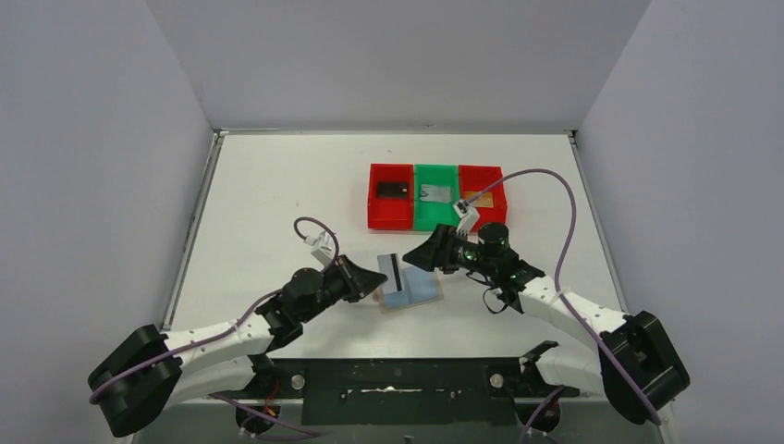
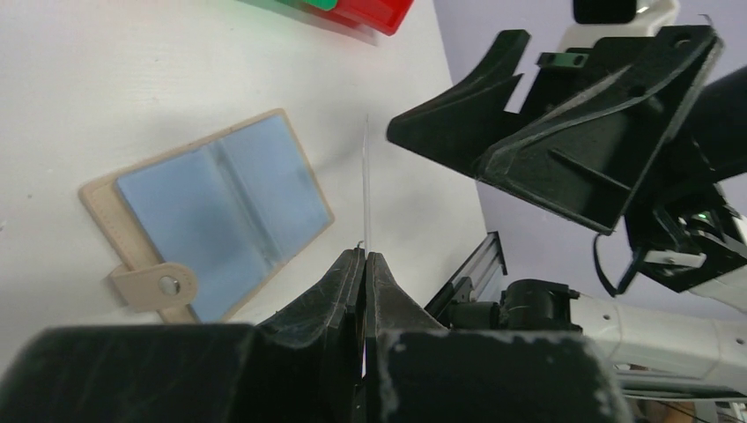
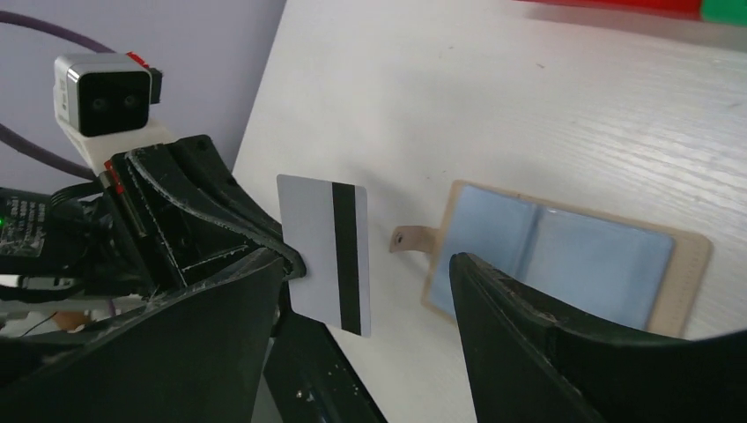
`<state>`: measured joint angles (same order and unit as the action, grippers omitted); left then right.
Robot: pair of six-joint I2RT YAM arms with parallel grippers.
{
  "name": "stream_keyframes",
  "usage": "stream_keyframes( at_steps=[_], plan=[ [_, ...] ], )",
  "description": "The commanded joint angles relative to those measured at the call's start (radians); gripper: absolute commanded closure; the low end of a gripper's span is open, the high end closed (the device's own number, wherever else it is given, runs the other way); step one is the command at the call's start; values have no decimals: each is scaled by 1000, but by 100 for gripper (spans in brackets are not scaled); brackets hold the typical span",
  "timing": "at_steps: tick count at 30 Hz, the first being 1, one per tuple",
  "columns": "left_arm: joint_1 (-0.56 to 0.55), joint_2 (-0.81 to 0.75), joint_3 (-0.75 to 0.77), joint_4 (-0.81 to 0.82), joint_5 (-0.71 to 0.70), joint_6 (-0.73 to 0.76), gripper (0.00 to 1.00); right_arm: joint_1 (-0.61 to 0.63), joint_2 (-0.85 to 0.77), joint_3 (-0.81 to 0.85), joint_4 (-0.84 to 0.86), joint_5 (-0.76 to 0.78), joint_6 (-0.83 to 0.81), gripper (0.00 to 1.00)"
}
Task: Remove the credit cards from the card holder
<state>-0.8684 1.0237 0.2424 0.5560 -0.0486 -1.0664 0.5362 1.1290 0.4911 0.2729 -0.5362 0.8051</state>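
The tan card holder (image 1: 413,289) lies open on the table, pale blue lining up, tab to the left; it also shows in the left wrist view (image 2: 216,207) and the right wrist view (image 3: 564,256). My left gripper (image 1: 375,280) is shut on a silver-grey credit card with a black stripe (image 1: 392,271) and holds it upright above the table, over the left part of the holder. The card is edge-on in the left wrist view (image 2: 367,181) and face-on in the right wrist view (image 3: 324,254). My right gripper (image 1: 433,252) is open and empty, facing the card without touching it.
Three bins stand in a row behind the holder: a red bin (image 1: 374,211) with a black card (image 1: 393,189), a green bin (image 1: 435,220) with a silver-grey card (image 1: 433,193), and a red bin (image 1: 500,188) with a gold-orange card (image 1: 478,197).
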Motion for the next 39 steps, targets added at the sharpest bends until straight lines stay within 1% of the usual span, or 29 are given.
stream_keyframes(
  at_steps=[1, 4, 7, 11, 13, 17, 26, 33, 39],
  plan=[
    [5, -13, -4, 202, 49, 16, 100, 5, 60, -9, 240, -163, 70, 30],
    [6, -1, -9, 257, 68, 8, 100, 8, 104, -1, 272, -197, 88, 34],
    [9, 11, -6, 272, 76, 5, 100, 11, 135, -3, 328, -238, 110, 40],
    [12, 21, 2, 286, 83, -2, 100, 13, 150, -3, 364, -275, 116, 50],
    [13, 27, 2, 291, 81, -5, 100, 13, 153, -7, 385, -294, 123, 52],
    [23, 30, -8, 313, 86, -18, 100, 14, 168, -15, 468, -356, 159, 61],
    [57, 32, -18, 332, 115, -33, 100, 10, 164, -16, 484, -364, 160, 80],
    [72, 62, -24, 381, 157, -55, 100, 10, 152, -20, 502, -370, 163, 93],
    [81, 86, -31, 410, 179, -69, 100, 10, 144, -26, 521, -369, 164, 98]
  ],
)
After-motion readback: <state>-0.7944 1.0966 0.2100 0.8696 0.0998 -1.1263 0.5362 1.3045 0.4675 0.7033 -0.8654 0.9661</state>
